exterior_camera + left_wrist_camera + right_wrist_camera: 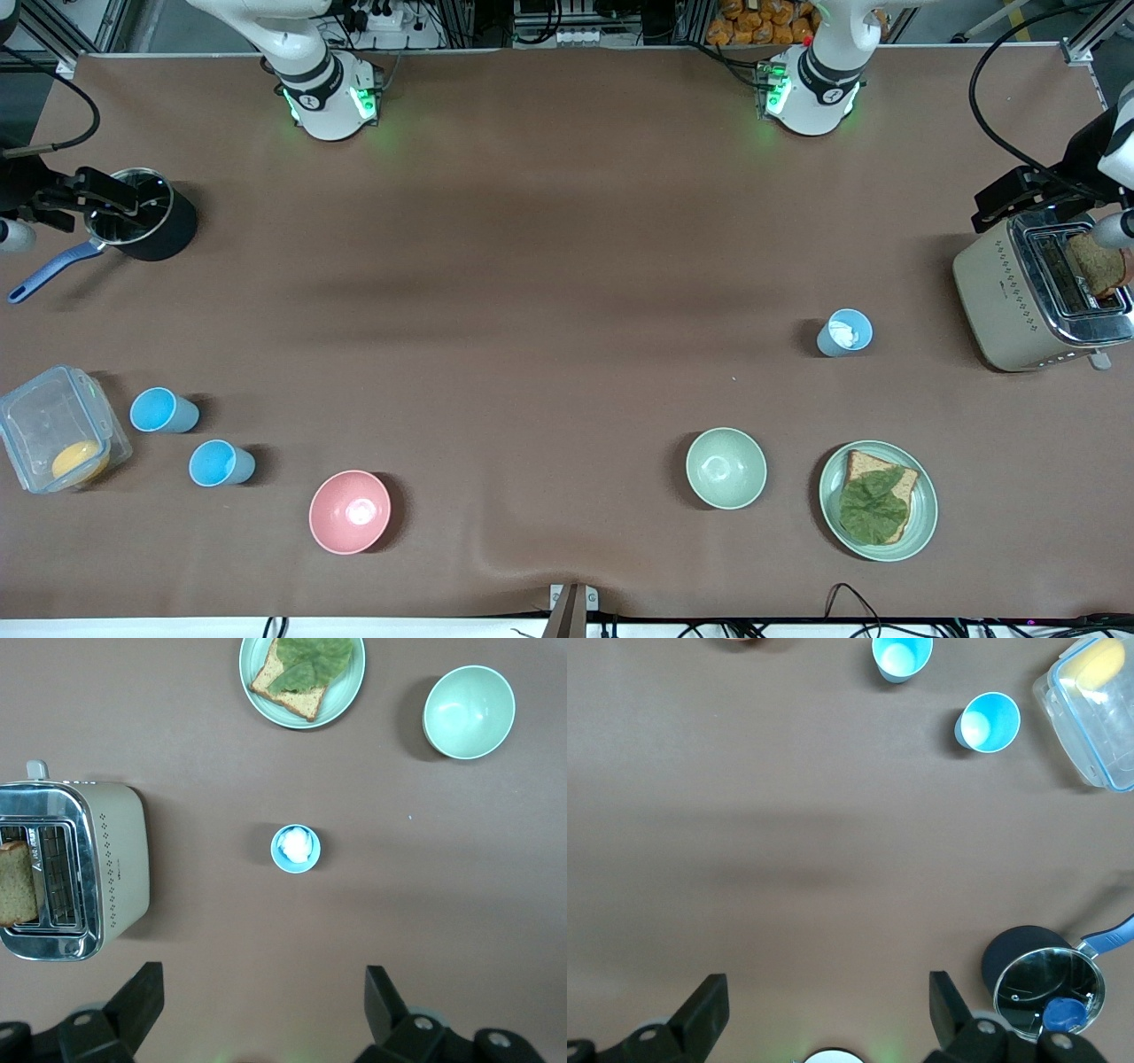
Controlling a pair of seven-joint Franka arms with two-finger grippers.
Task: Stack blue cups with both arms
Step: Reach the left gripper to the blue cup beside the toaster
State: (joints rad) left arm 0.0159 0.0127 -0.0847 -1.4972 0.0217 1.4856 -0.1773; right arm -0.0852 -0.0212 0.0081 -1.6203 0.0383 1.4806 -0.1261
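Currently both grippers hang wide open and empty. Ahead of the left gripper (257, 1014), one blue cup (295, 848) stands mid-frame, well apart from its fingers. Two more blue cups (988, 722) sit at the upper edge, well clear of the right gripper (824, 1014).

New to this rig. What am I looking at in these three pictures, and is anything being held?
Two white robot arms are bolted along one table edge. The big picture looks down from across the table; the other two come from cameras on each arm's wrist.

Three blue cups stand apart, unstacked: two beside a clear lidded container at the right arm's end, and one with something white inside near the toaster at the left arm's end. Also out: a pink bowl, a green bowl, a plate of toast with lettuce, and a saucepan.

The left end effector and right end effector are open and hold nothing.
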